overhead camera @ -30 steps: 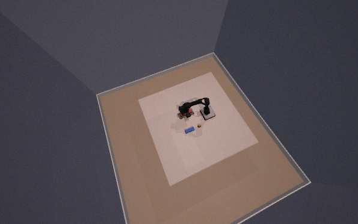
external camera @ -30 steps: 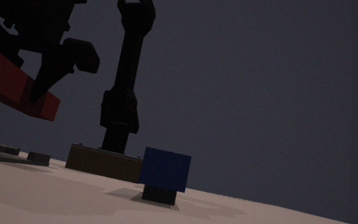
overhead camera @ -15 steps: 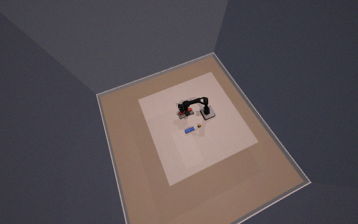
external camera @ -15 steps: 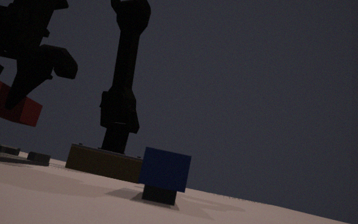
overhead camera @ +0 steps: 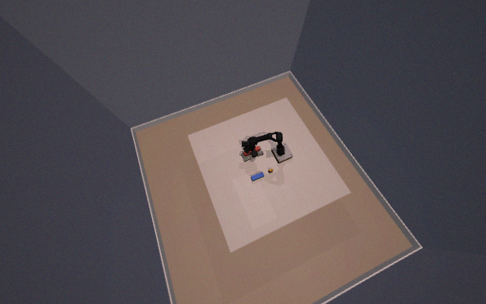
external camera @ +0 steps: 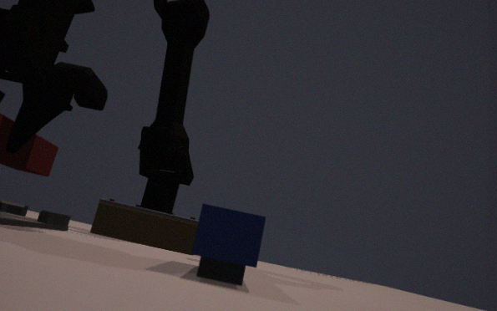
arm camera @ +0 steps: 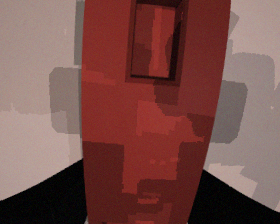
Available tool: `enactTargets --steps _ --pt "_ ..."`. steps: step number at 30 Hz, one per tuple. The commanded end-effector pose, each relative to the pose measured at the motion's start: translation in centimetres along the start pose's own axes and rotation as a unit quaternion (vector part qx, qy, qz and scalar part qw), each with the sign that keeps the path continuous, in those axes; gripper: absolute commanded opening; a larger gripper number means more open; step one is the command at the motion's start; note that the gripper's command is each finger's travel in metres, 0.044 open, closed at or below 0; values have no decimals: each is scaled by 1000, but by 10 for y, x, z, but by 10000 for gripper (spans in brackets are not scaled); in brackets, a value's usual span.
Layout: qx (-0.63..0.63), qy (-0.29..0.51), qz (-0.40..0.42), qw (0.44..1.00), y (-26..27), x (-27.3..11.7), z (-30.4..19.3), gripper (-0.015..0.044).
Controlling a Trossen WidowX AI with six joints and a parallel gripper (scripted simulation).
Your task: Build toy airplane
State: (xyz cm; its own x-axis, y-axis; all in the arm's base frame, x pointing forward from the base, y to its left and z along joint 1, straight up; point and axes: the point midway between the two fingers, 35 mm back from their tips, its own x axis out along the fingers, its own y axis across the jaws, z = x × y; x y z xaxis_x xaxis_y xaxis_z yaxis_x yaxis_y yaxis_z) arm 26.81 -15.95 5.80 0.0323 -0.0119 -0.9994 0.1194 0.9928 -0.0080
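My gripper [overhead camera: 252, 151] [external camera: 2, 125] [arm camera: 139, 163] is shut on the red fuselage [overhead camera: 257, 149] [external camera: 41, 156] [arm camera: 156, 120], one finger on each long side. In the exterior view the fuselage hangs with a visible gap above the grey jig cradle [overhead camera: 246, 158] [external camera: 53, 219] [arm camera: 66, 100]. A rectangular socket shows in its top, at the upper part of the wrist view. The blue wing [overhead camera: 257, 176] [external camera: 231, 234] rests apart from the jig on a dark support. The small orange tail fin [overhead camera: 270, 170] lies beside the wing and is hidden in the exterior view.
The arm's base plate [overhead camera: 285, 155] [external camera: 139, 230] stands to the right of the jig in the top view. The wing and tail fin lie below the jig and base in that view. The white table surface [overhead camera: 300, 188] [external camera: 98, 276] carries everything.
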Motion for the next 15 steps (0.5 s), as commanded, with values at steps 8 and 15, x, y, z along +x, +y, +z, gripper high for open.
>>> enactTargets --steps 8,15 --pt "-2 0 1 1000 0 14 1 195" --pt "-2 0 1 1000 0 26 1 195"
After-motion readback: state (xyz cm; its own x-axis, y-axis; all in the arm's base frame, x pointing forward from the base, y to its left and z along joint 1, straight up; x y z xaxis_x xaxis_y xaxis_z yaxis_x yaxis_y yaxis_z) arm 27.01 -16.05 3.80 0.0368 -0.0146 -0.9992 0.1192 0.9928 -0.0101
